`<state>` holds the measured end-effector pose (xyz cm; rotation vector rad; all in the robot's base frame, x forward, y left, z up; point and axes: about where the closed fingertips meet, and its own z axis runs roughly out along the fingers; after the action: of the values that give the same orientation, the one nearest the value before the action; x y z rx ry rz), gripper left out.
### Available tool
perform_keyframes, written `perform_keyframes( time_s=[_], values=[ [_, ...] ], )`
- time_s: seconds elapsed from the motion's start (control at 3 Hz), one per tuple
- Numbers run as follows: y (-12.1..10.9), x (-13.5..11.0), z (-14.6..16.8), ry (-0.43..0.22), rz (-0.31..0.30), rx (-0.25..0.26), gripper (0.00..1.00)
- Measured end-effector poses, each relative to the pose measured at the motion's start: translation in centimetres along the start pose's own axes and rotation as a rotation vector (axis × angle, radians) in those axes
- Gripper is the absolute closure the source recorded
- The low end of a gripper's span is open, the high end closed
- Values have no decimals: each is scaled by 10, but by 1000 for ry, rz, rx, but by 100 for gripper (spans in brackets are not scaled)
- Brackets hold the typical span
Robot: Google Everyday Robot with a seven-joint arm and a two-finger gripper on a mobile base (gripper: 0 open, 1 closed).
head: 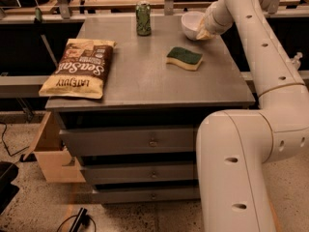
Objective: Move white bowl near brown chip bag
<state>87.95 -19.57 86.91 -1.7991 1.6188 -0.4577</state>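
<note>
Camera view, pincer [203,32] pinching glossy round white bowl [191,23], crinkly flat brown chip bag [79,69] well apart

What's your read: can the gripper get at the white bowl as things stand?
Probably yes. The gripper is right at the right side of the white bowl, with nothing between them. The sponge lies nearer the front and the green can stands to the left, both apart from the bowl.

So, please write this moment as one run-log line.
gripper: at white bowl, back right | brown chip bag: front left, far from bowl | task: not yet done
</note>
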Motion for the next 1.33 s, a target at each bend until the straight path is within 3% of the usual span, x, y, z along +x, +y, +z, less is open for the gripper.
perform_keyframes(
  time_s=[0.67, 1.33],
  values=[
    [-5, -8, 1, -1, -23, 6, 100],
    [-44, -36, -38, 36, -177, 75, 100]
  ],
)
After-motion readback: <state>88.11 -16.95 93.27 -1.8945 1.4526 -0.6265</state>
